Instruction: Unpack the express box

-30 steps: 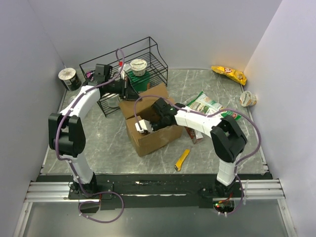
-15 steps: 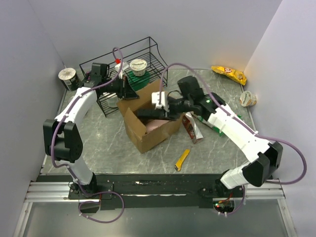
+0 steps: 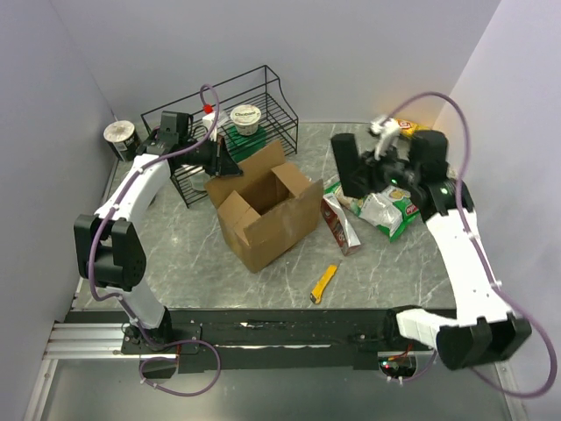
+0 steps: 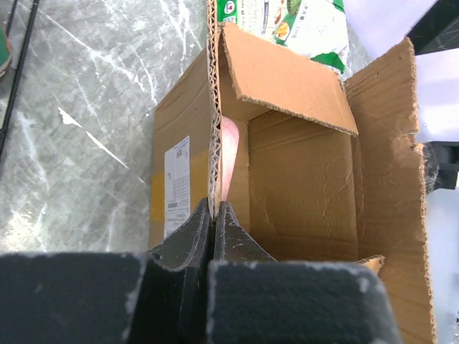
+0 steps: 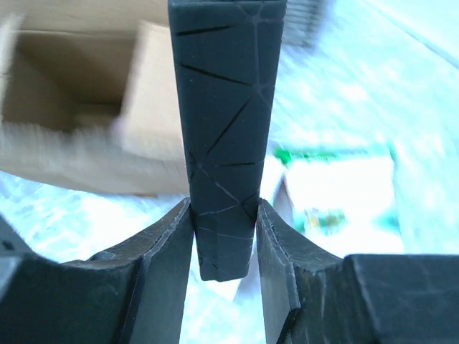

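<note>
Nearest me a yellow knife [image 3: 324, 282] lies on the table [image 3: 193, 254], just in front of the box [image 3: 263, 232]. The box sits mid-table, skewed, its flaps up and its mouth wide open, so the cutting and opening are plainly done. The left gripper [image 4: 213, 208] is pinched tight on the upper edge of the box's far-left wall, steadying it, I'd say. Looking down past those fingers, a pink thing [image 4: 229, 154] shows low against the inner wall, so the box seems not quite emptied. What else lies at the bottom I cannot tell, since most of the floor is hidden. Off to the right, well apart from the box, the right gripper [image 5: 224, 215] hangs above the table with its fingers clamped on a black slab [image 5: 226, 107] scored with thin lines, not yet set down. Below and beside it lie a green bag [image 3: 386, 210] and a brown packet [image 3: 340, 226], touching one another near the box's right corner. They look like goods already out, though that is my guess. Farther back stands the wire rack [image 3: 272, 92] with a cup [image 3: 247, 117] on its upper shelf, a second cup [image 3: 121, 136] by the left wall and a yellow bag [image 3: 412, 132] at the far right. By my reckoning the job is well past halfway: the slab wants a resting place, then the pink thing has to come out
</note>
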